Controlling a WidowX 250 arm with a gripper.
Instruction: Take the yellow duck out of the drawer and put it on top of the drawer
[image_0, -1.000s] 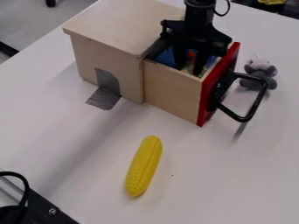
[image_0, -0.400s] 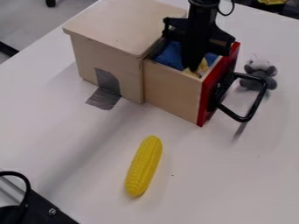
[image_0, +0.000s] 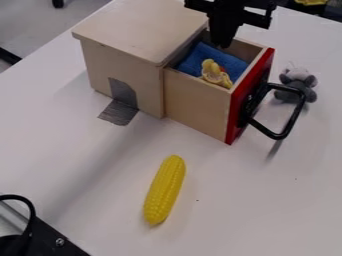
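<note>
Black and narrow, the pincer (image_0: 222, 44) hangs over the far end of the open drawer (image_0: 197, 106), its fingers together with nothing between them. It is placed above the walls, which leaves room to line up a fresh descent.

Below it, a blue cloth (image_0: 227, 59) lines the drawer, and the yellow duck (image_0: 212, 74) lies on it, close against the near wall toward the right corner. That tight spot probably makes the grasp awkward: a fingertip could catch the wood or pinch up cloth. The pincer would need to open, shift nearer and straddle the toy before going down.

To the left, the wooden cabinet top (image_0: 137, 27) offers a broad, flat ledge, presumably the spot meant for the duck. Grey tape (image_0: 120, 111) runs from the cabinet's near side onto the worktop (image_0: 267, 200), most likely so the box does not slide when the drawer is pulled. On the right, the red drawer front (image_0: 264, 67) carries a black handle (image_0: 294, 117), and a grey plush toy (image_0: 299, 85) sits just beyond. Nearer, a yellow corn cob (image_0: 164, 190) lies well apart, outside the likely path.
</note>
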